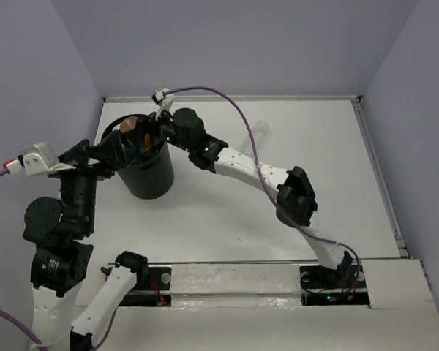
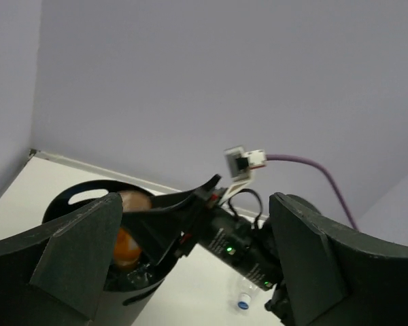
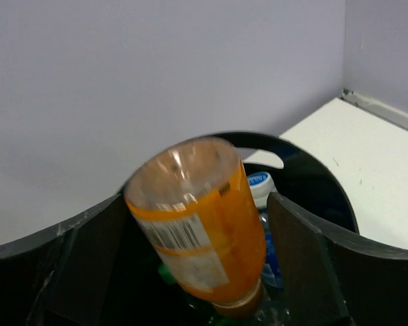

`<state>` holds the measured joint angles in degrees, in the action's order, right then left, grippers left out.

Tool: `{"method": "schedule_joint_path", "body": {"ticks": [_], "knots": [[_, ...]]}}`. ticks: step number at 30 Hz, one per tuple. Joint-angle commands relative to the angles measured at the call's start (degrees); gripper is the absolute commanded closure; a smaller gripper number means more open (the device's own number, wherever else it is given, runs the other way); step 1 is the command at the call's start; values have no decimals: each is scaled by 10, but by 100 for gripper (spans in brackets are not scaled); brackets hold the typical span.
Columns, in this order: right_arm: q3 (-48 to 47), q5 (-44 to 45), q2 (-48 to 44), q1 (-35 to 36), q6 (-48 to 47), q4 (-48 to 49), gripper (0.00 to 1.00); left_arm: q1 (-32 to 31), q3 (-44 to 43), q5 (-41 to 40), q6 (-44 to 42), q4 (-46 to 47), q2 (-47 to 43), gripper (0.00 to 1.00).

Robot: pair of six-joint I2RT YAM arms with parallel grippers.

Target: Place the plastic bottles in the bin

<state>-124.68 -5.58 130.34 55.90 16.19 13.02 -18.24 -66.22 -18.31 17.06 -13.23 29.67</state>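
The black bin (image 1: 150, 179) stands at the back left of the table. My right gripper (image 1: 150, 135) is above its mouth, jaws wide apart. In the right wrist view an orange bottle (image 3: 204, 231) hangs neck down and blurred between the fingers of the right gripper (image 3: 194, 204), over the bin's rim (image 3: 313, 170). A blue-capped clear bottle (image 3: 260, 182) and something green (image 3: 164, 274) lie inside. My left gripper (image 1: 106, 153) is open and empty by the bin's left rim. One clear bottle (image 1: 261, 131) lies on the table.
In the left wrist view the left gripper (image 2: 190, 272) frames the right arm's wrist (image 2: 245, 248), the bin (image 2: 68, 197), the orange bottle (image 2: 126, 244) and the blue-capped loose bottle (image 2: 243, 300). Purple walls close the back and sides. A raised rim (image 1: 380, 168) edges the table's right side.
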Motion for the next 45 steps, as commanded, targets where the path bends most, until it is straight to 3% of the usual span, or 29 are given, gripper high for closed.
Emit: {"method": "schedule_joint_path", "body": {"ticks": [1, 7, 10, 15, 18, 19, 21, 23, 26, 30, 37, 45], "knots": [[-45, 8, -20, 10, -6, -13, 5, 1, -58, 101, 6, -24, 31, 1], [42, 34, -133, 10, -29, -12, 0, 1, -99, 180, 27, -28, 77, 1], [156, 89, -226, 10, -38, 2, 0, 1, -101, 237, 44, -22, 120, 1], [393, 165, -396, -25, -22, 28, 13, -11, -88, 295, 83, 39, 206, 1], [564, 167, -511, -100, 39, 27, 28, -94, -94, 242, 76, 58, 284, 1], [647, 148, -565, -121, 72, 25, 37, -127, -115, 172, 55, 57, 309, 1], [717, 148, -615, -166, 91, 15, 37, -186, -142, 127, 34, 52, 401, 1], [795, 186, -682, -173, 104, -18, 37, -199, -188, 114, 18, 51, 495, 1], [850, 216, -740, -178, 112, -60, 30, -200, -268, 104, -6, 45, 590, 1], [921, 226, -811, -184, 124, -99, 22, -200, -431, 126, -46, -33, 798, 1], [971, 196, -895, -184, 135, -148, 18, -196, -723, 126, -91, -111, 1031, 1], [1002, 122, -936, -184, 141, -149, 18, -192, -737, 139, -80, -20, 1141, 1]]}}
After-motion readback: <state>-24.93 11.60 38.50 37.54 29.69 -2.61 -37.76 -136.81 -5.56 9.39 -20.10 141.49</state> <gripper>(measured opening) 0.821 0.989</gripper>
